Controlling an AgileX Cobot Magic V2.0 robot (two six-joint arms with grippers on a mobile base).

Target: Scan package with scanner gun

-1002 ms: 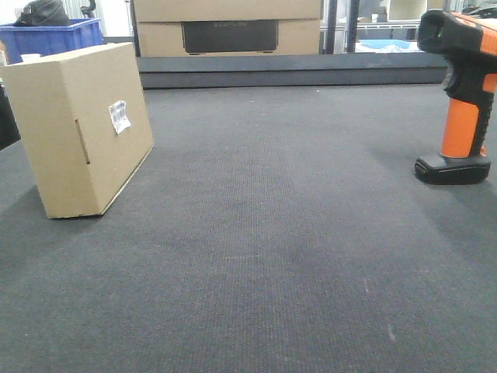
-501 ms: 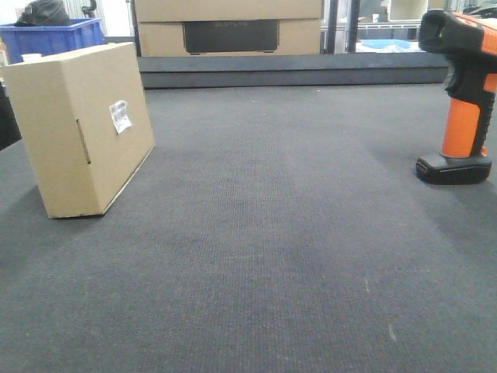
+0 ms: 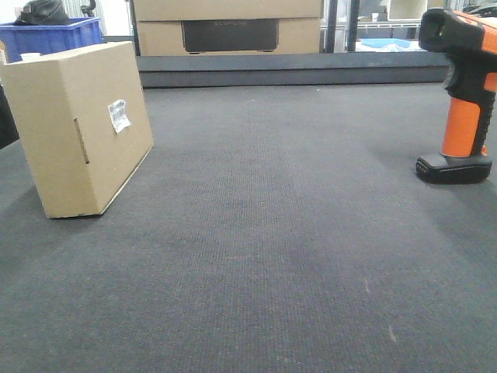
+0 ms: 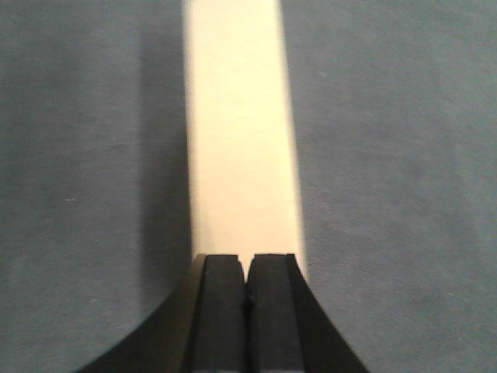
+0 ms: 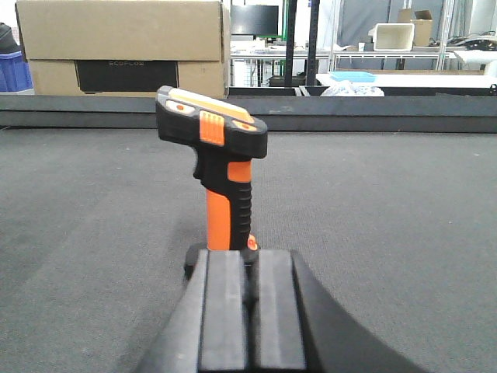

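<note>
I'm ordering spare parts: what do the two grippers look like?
Both match: the left gripper and right gripper each have two flat, rectangular matte-black finger pads on a black body that flares outward. No cables or markings show.

The package (image 3: 78,132) is a plain tan cardboard box standing on a narrow side at the left of the dark worktop (image 3: 272,233), closed. Its broad face, bearing a small white barcode label (image 3: 119,116), is angled toward the middle. The scanner gun (image 3: 464,93) stands upright on its black flared base well apart at the far right, with a bright orange handle and a black, orange-trimmed head whose nose points left.
</note>
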